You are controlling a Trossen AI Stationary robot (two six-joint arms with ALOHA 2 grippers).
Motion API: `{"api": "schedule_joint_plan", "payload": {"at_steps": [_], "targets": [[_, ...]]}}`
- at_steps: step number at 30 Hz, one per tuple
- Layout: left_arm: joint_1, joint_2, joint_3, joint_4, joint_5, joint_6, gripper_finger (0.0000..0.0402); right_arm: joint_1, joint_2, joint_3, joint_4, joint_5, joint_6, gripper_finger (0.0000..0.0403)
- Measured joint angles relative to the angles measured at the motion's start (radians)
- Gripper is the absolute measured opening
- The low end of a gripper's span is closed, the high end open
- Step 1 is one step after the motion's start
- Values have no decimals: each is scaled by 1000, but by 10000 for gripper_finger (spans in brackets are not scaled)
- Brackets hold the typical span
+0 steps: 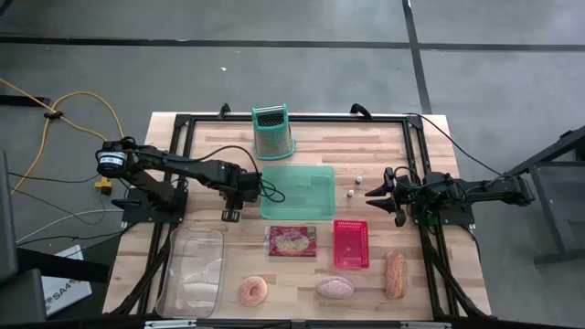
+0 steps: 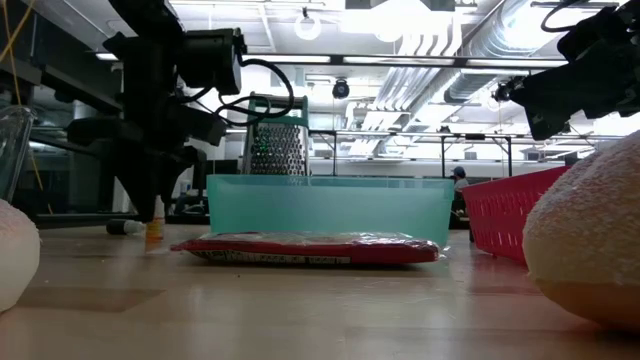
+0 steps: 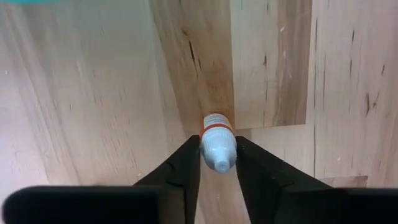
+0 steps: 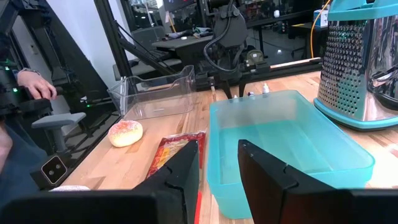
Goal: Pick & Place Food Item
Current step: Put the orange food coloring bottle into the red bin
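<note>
The left tool (image 3: 217, 163) grips a small bottle (image 3: 217, 144) beside the teal bin (image 1: 298, 191); right tool (image 1: 377, 198) partly open.

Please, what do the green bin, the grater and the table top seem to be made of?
Green bin: probably plastic, since its walls are translucent teal and smooth. Grater: likely metal, a shiny perforated silver face, with a teal rim on top that looks plastic. Table top: wood, seemingly butcher block, with pale joined strips and visible grain.
</note>
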Motion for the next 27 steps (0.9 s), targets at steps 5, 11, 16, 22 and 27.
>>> {"api": "schedule_joint_plan", "payload": {"at_steps": [5,11,16,22,27], "targets": [[0,0,1,0,0,0,69,0,0,0,0,0,0,100],[0,0,1,0,10,0,66,0,0,0,0,0,0,100],[0,0,1,0,13,-1,65,0,0,0,0,0,0,100],[0,-13,1,-5,13,-2,64,0,0,0,0,0,0,100],[0,-69,1,-15,13,-13,64,0,0,0,0,0,0,100]]}}
